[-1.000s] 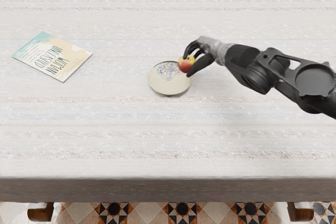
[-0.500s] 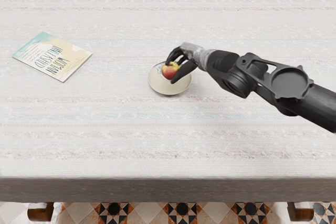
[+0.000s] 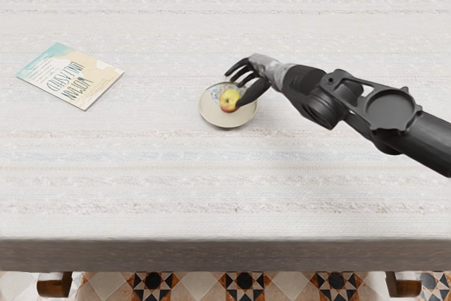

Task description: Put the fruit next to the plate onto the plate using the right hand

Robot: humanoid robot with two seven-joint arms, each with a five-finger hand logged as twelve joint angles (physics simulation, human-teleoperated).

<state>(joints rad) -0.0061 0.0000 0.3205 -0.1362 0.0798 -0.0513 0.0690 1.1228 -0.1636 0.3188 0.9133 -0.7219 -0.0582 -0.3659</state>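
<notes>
The pale, faintly striped table (image 3: 211,188) carries a round plate (image 3: 213,115) near its middle and a booklet (image 3: 70,75) lying flat and askew, well apart toward the left rear.

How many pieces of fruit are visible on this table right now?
1. The small yellow-red round fruit sits on the round beige plate, beside the open right hand. None seem hidden.

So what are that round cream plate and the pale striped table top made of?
The round cream plate is probably glazed ceramic: smooth surface, bluish printed pattern. The pale striped table top looks like matte woven cloth: grainy texture, faint stripes.
</notes>
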